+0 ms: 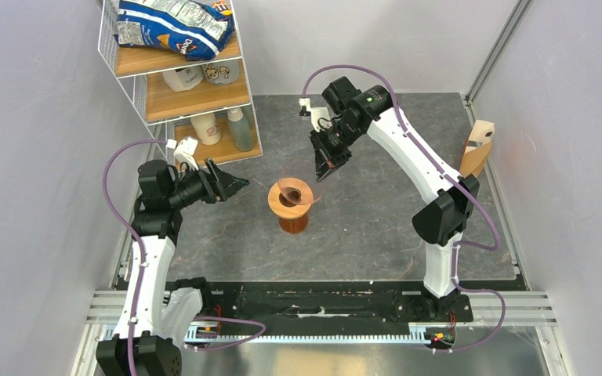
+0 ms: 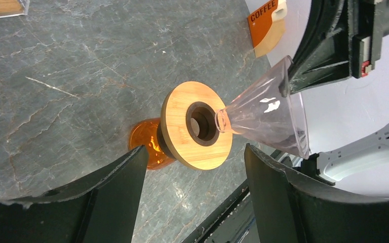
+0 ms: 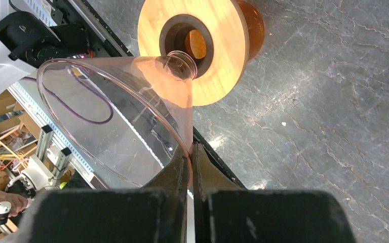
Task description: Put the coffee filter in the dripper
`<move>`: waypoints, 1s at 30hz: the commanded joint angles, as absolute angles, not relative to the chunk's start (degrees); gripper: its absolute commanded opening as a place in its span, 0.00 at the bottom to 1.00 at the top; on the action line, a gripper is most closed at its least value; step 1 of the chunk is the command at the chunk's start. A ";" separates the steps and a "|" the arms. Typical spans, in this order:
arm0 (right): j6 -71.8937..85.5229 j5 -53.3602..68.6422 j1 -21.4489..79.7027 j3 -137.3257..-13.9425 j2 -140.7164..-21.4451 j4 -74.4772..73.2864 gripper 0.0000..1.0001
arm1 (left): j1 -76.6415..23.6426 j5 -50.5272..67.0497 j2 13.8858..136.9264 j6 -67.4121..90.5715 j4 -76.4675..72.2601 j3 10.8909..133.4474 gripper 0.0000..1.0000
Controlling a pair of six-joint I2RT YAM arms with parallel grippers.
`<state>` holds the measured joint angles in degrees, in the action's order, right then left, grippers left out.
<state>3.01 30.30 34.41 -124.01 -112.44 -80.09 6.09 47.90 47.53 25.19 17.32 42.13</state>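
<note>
— Where's the coffee filter (image 1: 470, 160)?

— Right at the dripper's wooden ring, a clear plastic cone. The right arm is holding it.

— And the dripper?

— Mid-counter (image 1: 376, 235), the wooden ring sitting on top of the orange glass vessel (image 2: 144, 139).

— What's the right gripper (image 3: 190, 152) got, then?

— It's clenched on the rim of the clear plastic cone (image 3: 116, 116). The cone is tilted, with its narrow end right at the edge of the ring's dark hole. I can't tell whether it is touching.

— The left gripper (image 1: 233, 185)?

— It has its fingers spread wide with nothing between them. It's just to the left of the ring and pointing at it.
</note>
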 commanded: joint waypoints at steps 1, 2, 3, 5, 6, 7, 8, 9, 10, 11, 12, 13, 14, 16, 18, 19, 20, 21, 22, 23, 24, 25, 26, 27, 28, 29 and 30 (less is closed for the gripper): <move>5.48 32.34 34.97 -127.70 -112.31 -77.45 0.00 | 6.27 50.80 46.78 25.58 14.93 44.48 0.77; 5.73 32.34 35.01 -127.72 -112.53 -77.29 0.00 | 6.27 50.80 46.80 25.04 15.47 44.92 0.77; 5.96 32.26 35.06 -127.71 -112.84 -77.15 0.00 | 6.17 50.71 46.82 24.48 16.04 45.68 0.76; 6.43 32.26 35.14 -127.32 -113.20 -76.98 0.00 | 5.92 50.53 47.09 21.93 18.23 48.10 0.76; 6.78 32.31 35.22 -127.03 -113.21 -76.65 0.00 | 5.64 50.04 47.43 19.96 20.22 50.17 0.76; 7.26 32.26 35.31 -126.58 -113.08 -76.34 0.00 | 5.27 49.84 48.05 18.41 22.27 52.34 0.75; 7.64 32.26 35.47 -126.27 -112.89 -75.96 0.00 | 4.63 49.59 49.12 16.05 25.22 55.43 0.75; 7.88 32.06 35.80 -126.00 -112.56 -75.70 0.00 | 3.53 48.64 50.09 13.87 28.29 58.07 0.74; 8.13 31.51 36.09 -125.87 -112.16 -75.38 0.00 | 1.41 47.11 51.32 12.10 30.98 61.08 0.73; 8.33 31.12 36.48 -125.77 -111.90 -75.07 0.00 | -1.13 44.42 52.42 10.09 33.75 63.57 0.73; 8.37 30.73 36.79 -125.77 -111.64 -75.00 0.00 | -4.28 41.61 53.65 8.33 36.07 66.47 0.72; 8.53 30.40 37.03 -125.75 -111.38 -74.84 0.00 | -7.07 39.24 55.05 6.43 38.56 69.25 0.71; 8.61 30.05 37.16 -125.54 -111.15 -74.75 0.00 | -10.44 36.14 56.20 5.05 40.67 71.31 0.71; 8.60 29.56 37.32 -125.43 -110.77 -74.69 0.00 | -16.64 30.39 58.67 2.58 44.38 75.10 0.70; 8.56 29.54 37.44 -124.97 -110.22 -74.51 0.00 | -21.89 25.06 61.23 0.33 47.13 78.20 0.68; 8.57 29.47 37.53 -124.71 -109.84 -74.51 0.00 | -23.38 22.31 62.14 0.18 48.32 79.31 0.67; 8.66 29.30 37.57 -124.36 -109.41 -74.32 0.00 | -24.53 20.08 63.12 -2.20 49.20 80.40 0.66; 8.54 29.08 37.62 -124.16 -108.89 -74.27 0.00 | -25.80 18.02 63.71 -3.12 50.07 81.29 0.65; 8.48 28.98 37.64 -123.90 -108.49 -74.28 0.00 | -26.81 16.15 64.48 -3.98 50.74 82.14 0.64; 8.52 29.00 37.68 -123.55 -108.05 -74.27 0.00 | -27.95 14.45 65.33 -4.98 51.72 82.91 0.63; 8.58 28.94 37.70 -123.38 -107.65 -74.16 0.00 | -29.06 12.99 66.05 -5.69 52.72 83.92 0.62; 8.45 29.00 37.76 -123.14 -107.43 -74.04 0.00 | -29.73 11.59 66.75 -6.18 53.34 84.79 0.61; 8.52 29.08 37.78 -123.07 -107.24 -74.01 0.00 | -30.32 10.99 67.24 -6.64 53.88 85.25 0.61; 8.48 29.25 37.85 -122.96 -107.08 -74.09 0.00 | -30.82 10.55 67.64 -7.09 54.03 85.64 0.59; 8.52 29.22 37.96 -122.89 -106.97 -74.09 0.00 | -31.30 10.15 67.98 -7.40 54.15 85.69 0.59; 8.40 29.18 38.01 -122.88 -106.88 -74.05 0.00 | -31.63 10.11 68.36 -7.66 54.15 85.80 0.58; 8.38 29.21 38.14 -122.79 -106.79 -74.01 0.00 | -31.85 10.04 68.80 -7.96 54.17 85.89 0.58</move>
